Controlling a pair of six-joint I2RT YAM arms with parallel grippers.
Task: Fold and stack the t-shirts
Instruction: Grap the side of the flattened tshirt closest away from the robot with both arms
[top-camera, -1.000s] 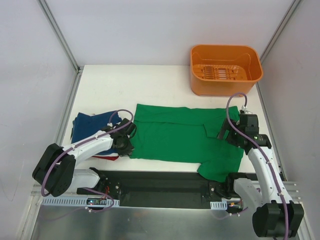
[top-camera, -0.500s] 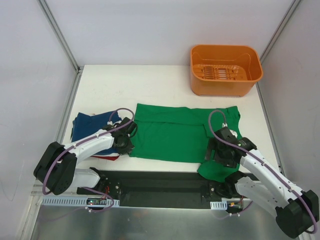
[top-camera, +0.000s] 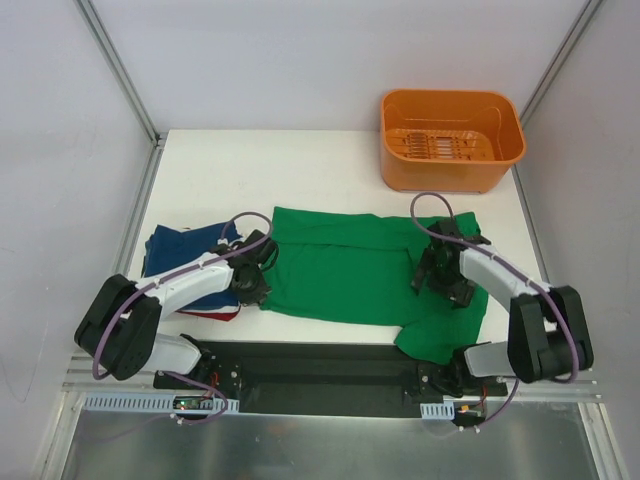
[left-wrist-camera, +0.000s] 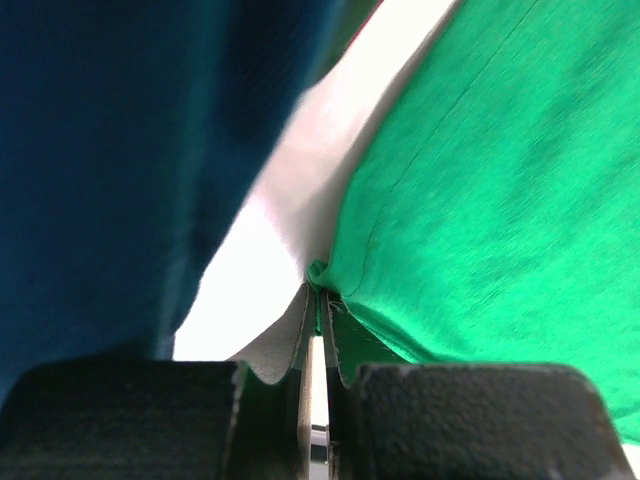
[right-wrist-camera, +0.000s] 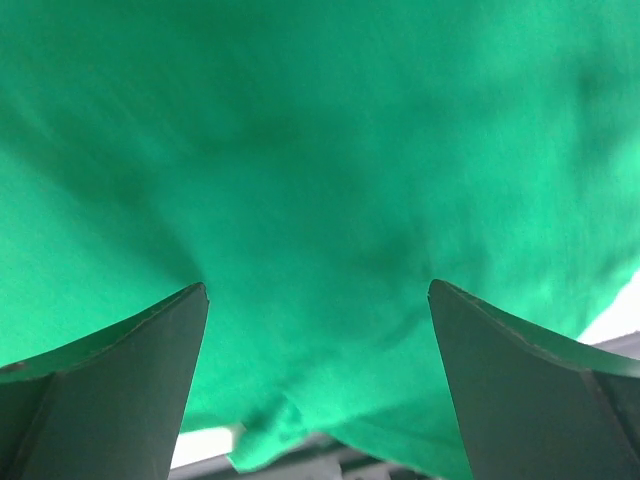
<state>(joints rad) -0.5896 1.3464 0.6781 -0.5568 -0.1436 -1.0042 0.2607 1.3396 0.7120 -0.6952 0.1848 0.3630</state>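
Top view, green tee (top-camera: 345, 268): spread flat mid-tabletop (top-camera: 280, 170) between the two arms. Its near-right part droops toward the near edge.
Top view, navy tee (top-camera: 180, 246): heaped at the left, just beside the green tee's left edge. A red tee (top-camera: 212, 314) shows as a thin edge under its near side.
Top view, left claw (top-camera: 254, 286): at the green tee's near-left corner.
Top view, right claw (top-camera: 440, 282): over the right part of the green tee, near the sleeve.
Top view, basket (top-camera: 450, 150): far right, apart from the cloth.
Left wrist, left claw (left-wrist-camera: 318, 305): clenched, with a thin fold of green hem pinched between the jaws. A strip of bare tabletop separates green from navy.
Left wrist, cloth: the edge puckers at the pinch.
Right wrist, right claw (right-wrist-camera: 320, 290): released, jaws wide apart above green cloth. Cannot tell whether it touches.
Handling: likely light, limp and not stiff. It should drape, drag and wrinkle, and a single thin layer may slip out of a pinch.
Hold: best taken at a hem or corner on the right, matching the left pinch. A grab mid-cloth would likely bunch it.
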